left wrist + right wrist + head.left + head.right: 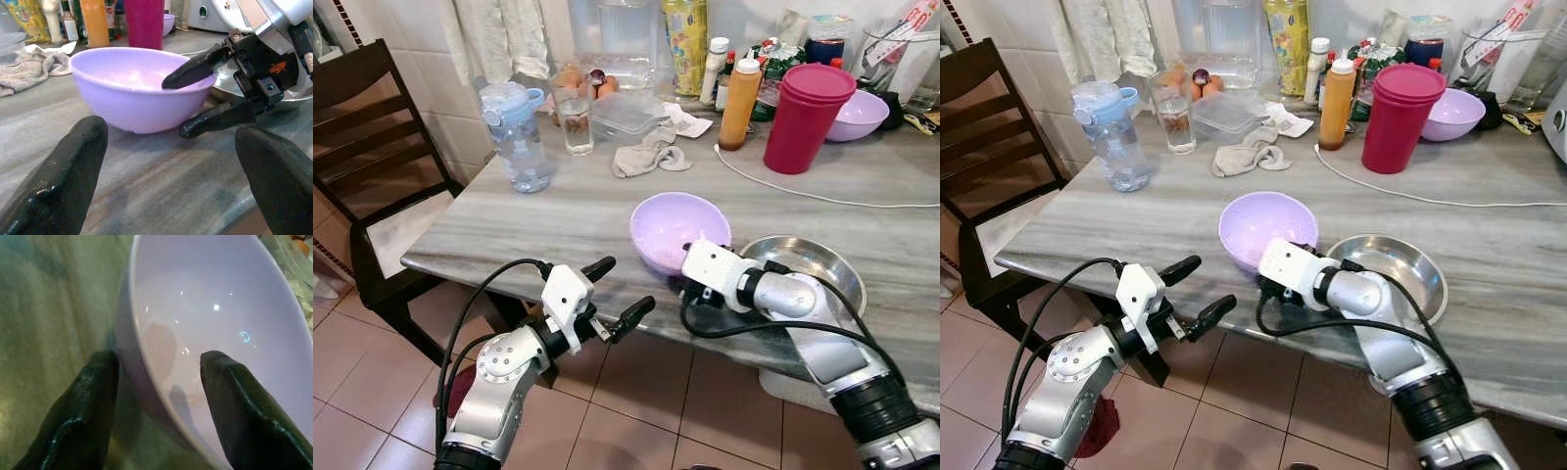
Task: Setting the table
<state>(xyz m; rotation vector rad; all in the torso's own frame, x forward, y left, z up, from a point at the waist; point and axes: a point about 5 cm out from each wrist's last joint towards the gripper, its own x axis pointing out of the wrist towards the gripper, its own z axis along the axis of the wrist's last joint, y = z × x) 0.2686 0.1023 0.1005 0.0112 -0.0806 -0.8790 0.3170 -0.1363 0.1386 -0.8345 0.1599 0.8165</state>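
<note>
A light purple bowl [671, 225] stands upright on the grey marble table [538, 225], close to its front edge. My right gripper [159, 357] straddles the bowl's near rim, one finger [195, 68] inside the bowl and the other finger [220, 117] outside its wall. A gap shows on both sides, so it is open. Touching the bowl's right side is a shallow steel bowl [813, 259]. My left gripper [626, 285] hangs open and empty just off the table's front edge, pointing at the purple bowl.
Further back stand a magenta tumbler stack [806, 117], a second purple bowl [857, 116], an orange bottle [739, 103], a glass [576, 122], a water bottle [519, 137] and a crumpled cloth [646, 157]. A white cable [803, 194] crosses the table. A dark chair [372, 176] stands left.
</note>
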